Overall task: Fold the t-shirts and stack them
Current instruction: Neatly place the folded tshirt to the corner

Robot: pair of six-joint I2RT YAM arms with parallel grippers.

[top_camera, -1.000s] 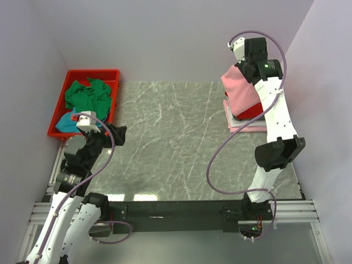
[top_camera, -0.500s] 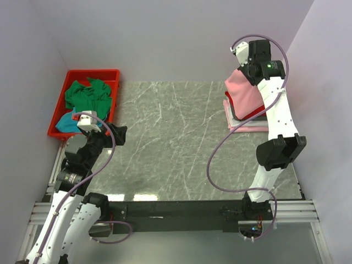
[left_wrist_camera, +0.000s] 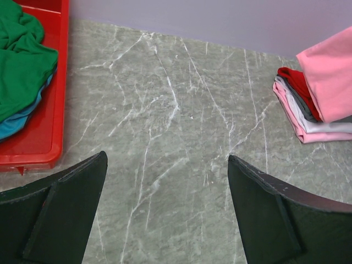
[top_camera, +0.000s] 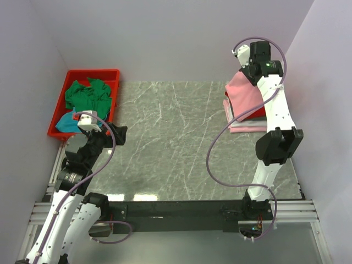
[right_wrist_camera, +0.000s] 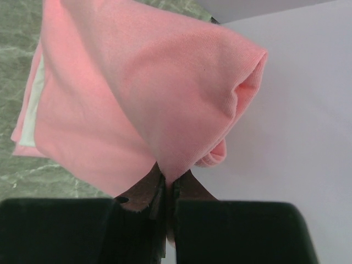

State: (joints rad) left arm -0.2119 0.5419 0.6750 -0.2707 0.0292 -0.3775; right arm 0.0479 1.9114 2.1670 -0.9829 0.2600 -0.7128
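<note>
**Top view, read from left to right.** A red bin [top_camera: 93,72] is set at 10 o'clock of the tabletop [top_camera: 165,137], against the left wall [top_camera: 27,82]. A crumpled green t-shirt [top_camera: 88,94] is heaped in it, and a teal t-shirt [top_camera: 65,124] is seen under that at the bin's near end.

The left gripper [left_wrist_camera: 166,159] is held at 8 o'clock, just beside the bin's near right corner. Its jaws are spread wide and nothing is gripped (only marbled surface is framed by the two dark fingers [left_wrist_camera: 66,209] in the left wrist view).

The grey marbled surface is exposed from the bin across to 2 o'clock. There a stack of folded t-shirts [top_camera: 247,125] lies near the table's right edge, with a pale pink one at the bottom, a whitish layer above it and a red t-shirt [left_wrist_camera: 295,82] on top.

The salmon pink t-shirt [top_camera: 245,94] is hung over this stack and covers most of the red one. It is pinched at a gathered fold by the right gripper [right_wrist_camera: 166,177], whose jaws are closed tight on the cloth. This gripper is raised close to the far right corner, beside the right wall [top_camera: 324,110].
</note>
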